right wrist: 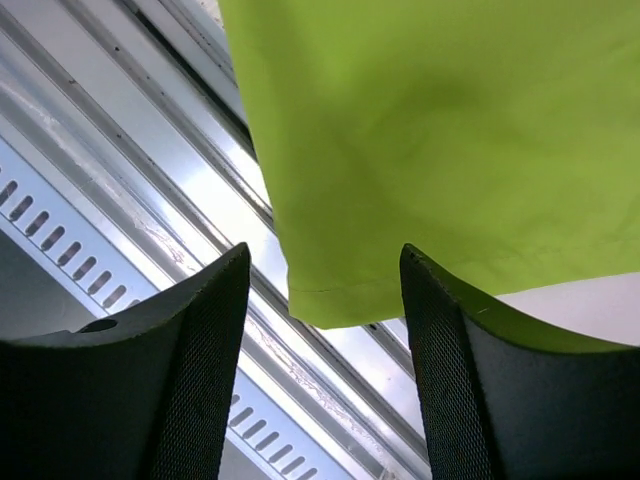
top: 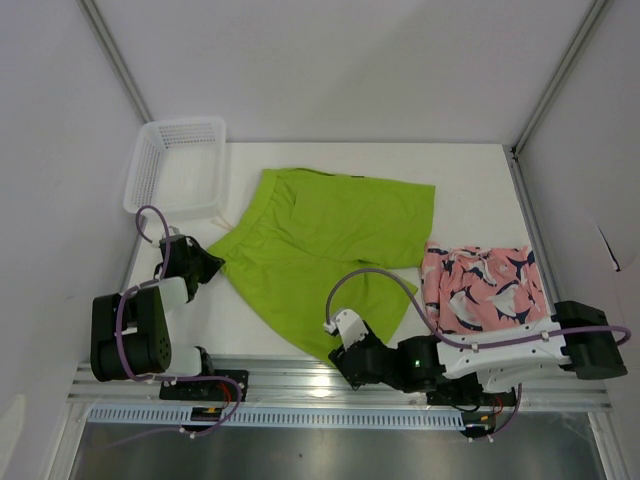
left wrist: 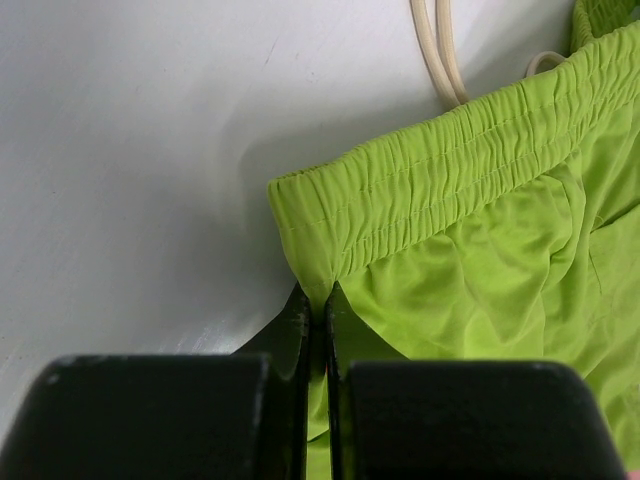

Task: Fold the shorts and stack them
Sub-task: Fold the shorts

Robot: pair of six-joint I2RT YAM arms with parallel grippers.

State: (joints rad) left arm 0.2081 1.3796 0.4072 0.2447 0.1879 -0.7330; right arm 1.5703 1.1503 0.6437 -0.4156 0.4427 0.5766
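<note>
- The white mesh basket (top: 178, 165) sits on the surface (top: 470, 190), beyond the left corner of the lime green shorts (top: 320, 240).
- The left claw (left wrist: 318, 300) is pinched together on the waistband corner at the left side of the lime green shorts.
- The lime green shorts lie spread out on the surface.
- The right claw (right wrist: 325, 270) has its fingers apart, either side of the near hem corner of the lime green shorts.
- The pink fish-print shorts (top: 485, 290) lie just right of the lime green shorts.

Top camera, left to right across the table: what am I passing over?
White mesh plastic basket → plain lime green fabric shorts → pink fabric shorts with navy-and-white fish print.
</note>
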